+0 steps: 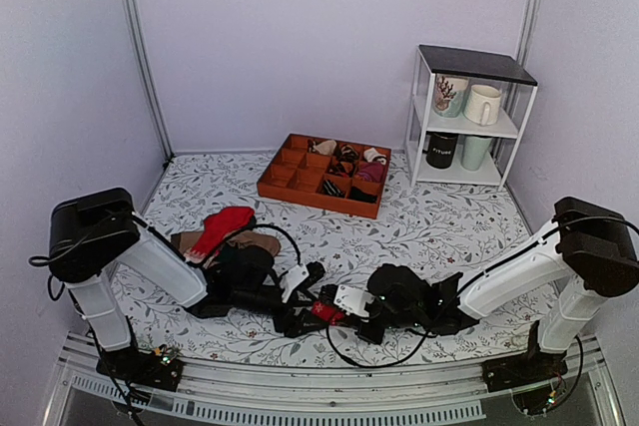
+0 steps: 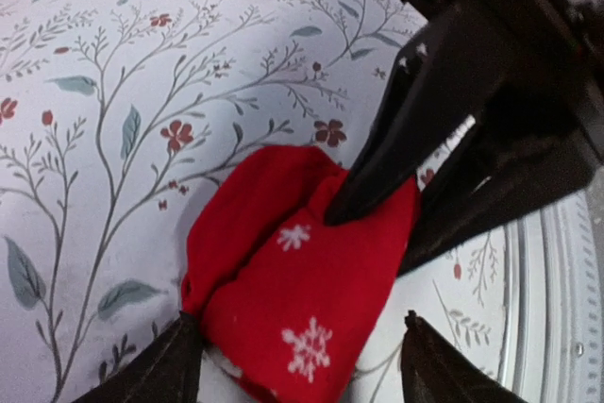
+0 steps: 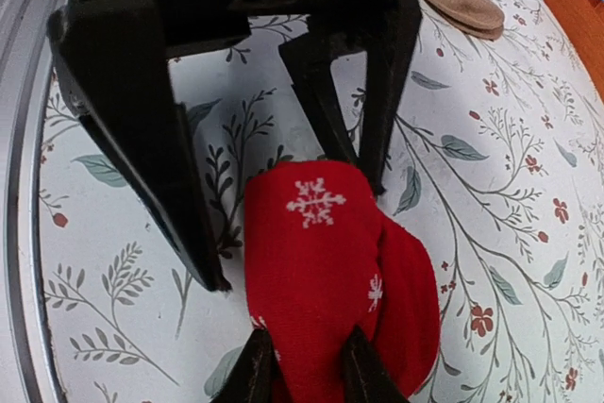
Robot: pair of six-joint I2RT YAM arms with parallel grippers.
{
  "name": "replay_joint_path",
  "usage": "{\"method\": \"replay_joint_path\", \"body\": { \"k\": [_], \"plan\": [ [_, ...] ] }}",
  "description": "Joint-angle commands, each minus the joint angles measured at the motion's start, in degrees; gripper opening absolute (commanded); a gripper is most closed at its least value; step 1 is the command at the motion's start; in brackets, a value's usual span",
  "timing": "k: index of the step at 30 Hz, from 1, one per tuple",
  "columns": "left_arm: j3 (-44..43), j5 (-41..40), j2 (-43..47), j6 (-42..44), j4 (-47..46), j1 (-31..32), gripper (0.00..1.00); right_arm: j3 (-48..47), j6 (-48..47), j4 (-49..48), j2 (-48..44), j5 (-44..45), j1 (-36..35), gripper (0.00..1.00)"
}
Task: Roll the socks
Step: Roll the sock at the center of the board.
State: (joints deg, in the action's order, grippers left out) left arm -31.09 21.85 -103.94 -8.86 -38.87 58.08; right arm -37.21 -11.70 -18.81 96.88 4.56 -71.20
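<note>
Right pincer (image 3: 307,377) was nearly closed, its tips nipping one end of the socks (image 3: 321,252) with red cloth bunched between them. Left pincer (image 2: 302,370) stood wide open, one tip on each side of the bundle and holding nothing. Whether its tips brushed the cloth could not be told.

The socks lay on the table (image 1: 449,216) close to its near edge, between the two arms and well apart from the heap (image 1: 225,231) farther back on the left.

By the look of it the rolling was all but done, and the step in hand was securing the roll. The next move probably called for the left pincer to close on the outer layer or cuff and draw it over the bundle. Meanwhile the right would need to grip firmly, since soft cloth held so narrowly could slip or spring open.

The socks looked like a compact, bright red lump of two fat folds side by side with a crease between them. White snowflakes showed on top. A whitish sliver showed at one end in the left wrist view, perhaps the cuff, though too little of it was visible to be sure.
</note>
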Motion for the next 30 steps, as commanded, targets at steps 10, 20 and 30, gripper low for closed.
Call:
{"method": "replay_joint_path", "body": {
  "k": [10, 20, 30],
  "plan": [
    [12.8, -7.8, 15.3, 11.0, -6.7, 4.2, 0.74, 1.8, 14.7, 11.5, 3.2, -24.7, 7.5, 0.17],
    [11.4, -6.3, 7.1, 17.1, -17.0, 4.5, 0.73, -1.3, 16.2, 15.7, 7.2, -26.8, 8.4, 0.16],
    [9.3, -1.8, 1.7, 14.8, -17.2, 3.4, 0.49, -1.4, 16.5, 15.7, 7.5, -26.4, 8.4, 0.17]
  ]
}}
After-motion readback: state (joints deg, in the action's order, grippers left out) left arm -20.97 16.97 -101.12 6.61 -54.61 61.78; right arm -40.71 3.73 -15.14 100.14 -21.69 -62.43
